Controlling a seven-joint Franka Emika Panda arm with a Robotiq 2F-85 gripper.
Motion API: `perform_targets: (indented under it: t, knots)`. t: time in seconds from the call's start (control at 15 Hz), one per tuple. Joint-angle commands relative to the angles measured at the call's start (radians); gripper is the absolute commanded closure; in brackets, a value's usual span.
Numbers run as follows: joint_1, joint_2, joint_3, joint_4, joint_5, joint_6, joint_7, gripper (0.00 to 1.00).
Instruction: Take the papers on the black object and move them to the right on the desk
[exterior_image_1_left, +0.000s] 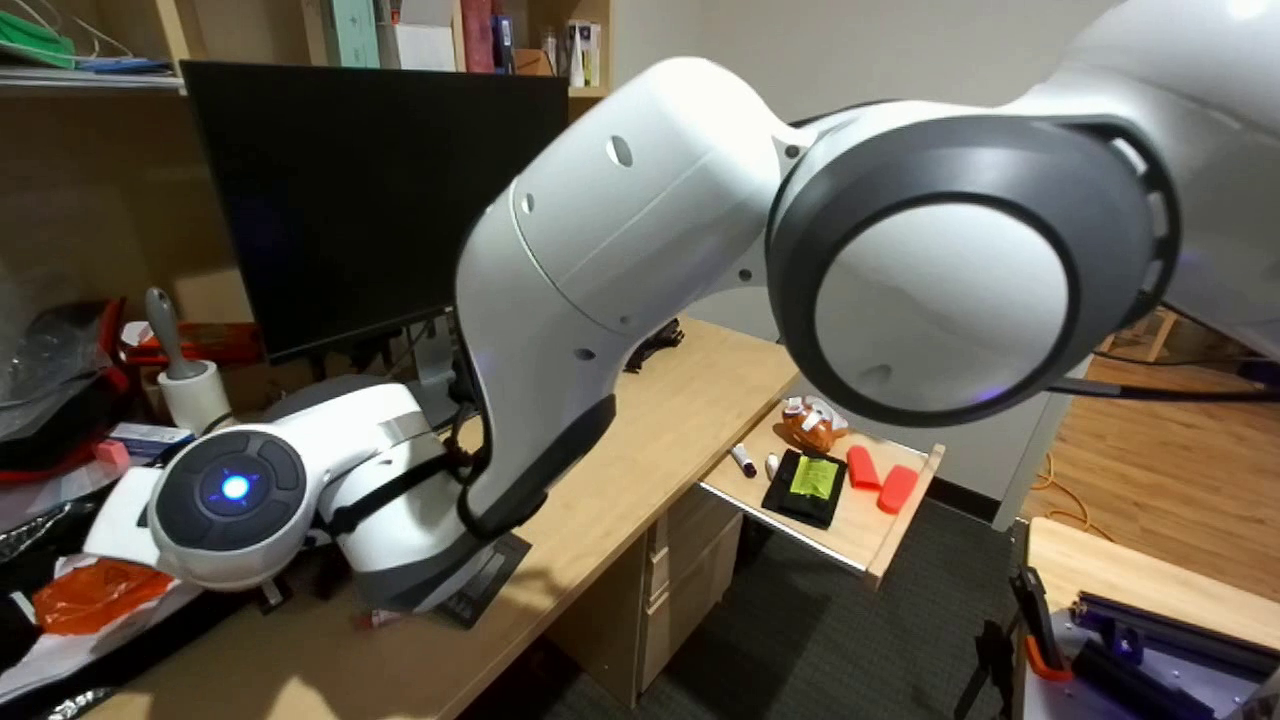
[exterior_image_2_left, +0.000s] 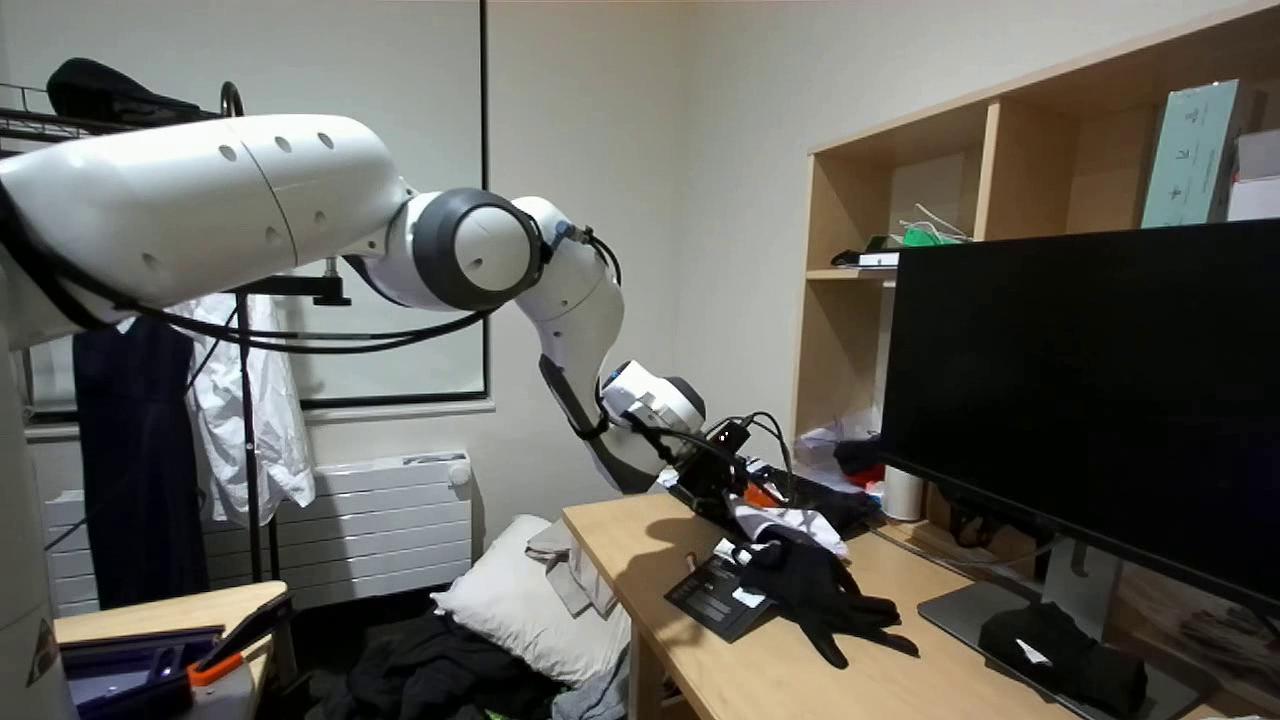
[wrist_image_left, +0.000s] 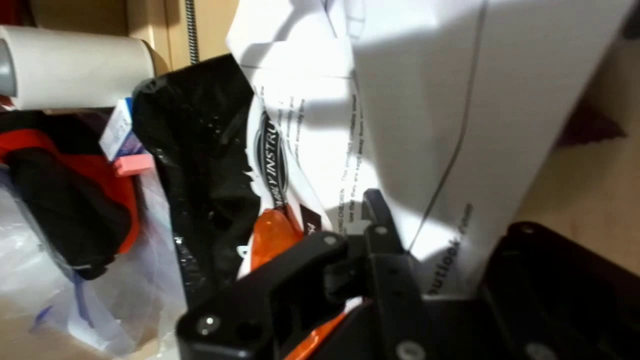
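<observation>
The papers (wrist_image_left: 310, 130) are white sheets with dark print, partly on the shiny black bag-like object (wrist_image_left: 200, 170). In the exterior views the papers show as a white patch (exterior_image_1_left: 50, 660) (exterior_image_2_left: 800, 525). A creased sheet rises between my gripper's fingers. My gripper (wrist_image_left: 430, 215) is down at the papers, its left finger in front of the sheet. The right fingertip is hidden behind it, so I cannot tell whether the jaws pinch. The gripper is a dark shape in an exterior view (exterior_image_2_left: 712, 500). The desk (exterior_image_1_left: 620, 450) is light wood.
An orange wrapper (wrist_image_left: 272, 235) lies on the papers. A black glove (exterior_image_2_left: 820, 590) and a flat black packet (exterior_image_2_left: 720, 598) lie on the desk near the gripper. The monitor (exterior_image_1_left: 370, 200) stands behind. A lint roller (wrist_image_left: 75, 67) and red-black item (wrist_image_left: 85, 180) are beside the bag.
</observation>
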Motion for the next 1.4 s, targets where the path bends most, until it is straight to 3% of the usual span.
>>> perform_targets:
  t: [0.0,0.67,1.0,1.33]
  knots:
    - [0.019,-0.038,-0.046,0.035,-0.030,0.025,0.206,0.99]
    - [0.160,-0.131,-0.273,-0.002,-0.221,-0.042,0.703,0.99]
    - [0.203,-0.166,-0.360,-0.116,-0.250,-0.125,0.772,0.99]
    - [0.201,-0.203,-0.374,-0.272,-0.192,-0.191,0.749,0.99]
